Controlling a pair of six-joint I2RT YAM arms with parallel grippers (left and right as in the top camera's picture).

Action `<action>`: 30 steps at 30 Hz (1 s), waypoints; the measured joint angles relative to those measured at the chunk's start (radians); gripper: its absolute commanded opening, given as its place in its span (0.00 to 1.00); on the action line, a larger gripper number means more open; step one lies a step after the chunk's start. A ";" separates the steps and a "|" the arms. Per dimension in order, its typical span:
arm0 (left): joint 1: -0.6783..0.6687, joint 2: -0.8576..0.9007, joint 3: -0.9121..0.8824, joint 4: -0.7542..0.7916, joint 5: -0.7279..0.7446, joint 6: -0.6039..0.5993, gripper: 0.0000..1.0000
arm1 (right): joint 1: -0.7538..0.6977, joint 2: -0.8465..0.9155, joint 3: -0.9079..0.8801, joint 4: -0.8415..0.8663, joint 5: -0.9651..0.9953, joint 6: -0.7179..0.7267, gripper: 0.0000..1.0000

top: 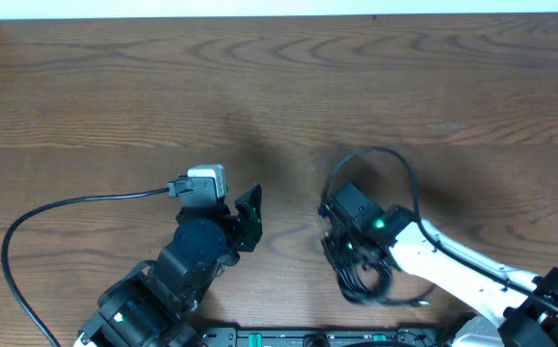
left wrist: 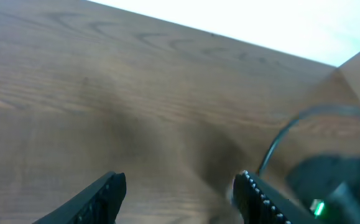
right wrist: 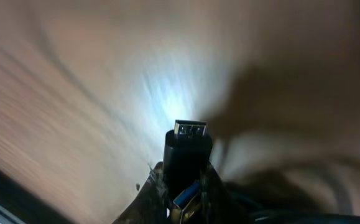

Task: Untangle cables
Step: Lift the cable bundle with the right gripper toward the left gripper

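the untangling looks barely begun. in the overhead view the cables (top: pixel 363 278) sit as one dark knotted bundle near the front edge, right of centre, mostly under the right arm's wrist. the loop (top: pixel 399 164) arcing toward the far side is the right arm's own cable. no cord lies apart on the table (top: pixel 163 77), so every strand is yet to be pulled free, as far as the pictures show.

the right arm comes in from the near right corner, its white link slanting across the table and its wrist low over the bundle. the right gripper (right wrist: pixel 183 182) has a black plug (right wrist: pixel 188 148) standing up between its fingers (right wrist: pixel 147 194), metal end pointing away from the camera. the fingers look closed tight on it, though this view is dark and blurred, so the firmness of the hold is a guess. a blue-tongued connector (right wrist: pixel 186 198) shows just below the plug, but whether it is gripped too is unclear.

the left arm reaches from the near left corner and angles toward the bundle. the left gripper (left wrist: pixel 178 198) is high over bare wood with its jaws about half spread and nothing between them, left of the bundle and apart from it.
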 measured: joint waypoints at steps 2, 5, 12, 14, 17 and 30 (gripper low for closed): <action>0.000 0.000 0.000 -0.009 0.015 -0.003 0.59 | -0.018 0.000 0.034 0.066 0.018 0.000 0.06; 0.000 0.000 0.000 -0.020 0.029 -0.006 0.59 | -0.041 0.000 0.077 0.170 0.055 0.001 0.07; 0.000 0.000 0.000 -0.026 0.052 -0.007 0.59 | -0.076 0.000 0.095 0.312 0.122 0.004 0.90; 0.000 0.000 0.000 -0.029 0.053 -0.007 0.59 | -0.079 0.000 0.095 0.306 0.128 0.000 0.99; 0.000 0.000 0.000 -0.040 0.053 -0.007 0.59 | -0.080 0.000 0.095 0.271 0.134 -0.003 0.99; 0.000 0.000 0.000 -0.094 0.064 -0.008 0.59 | -0.097 0.000 0.096 -0.001 0.193 0.103 0.99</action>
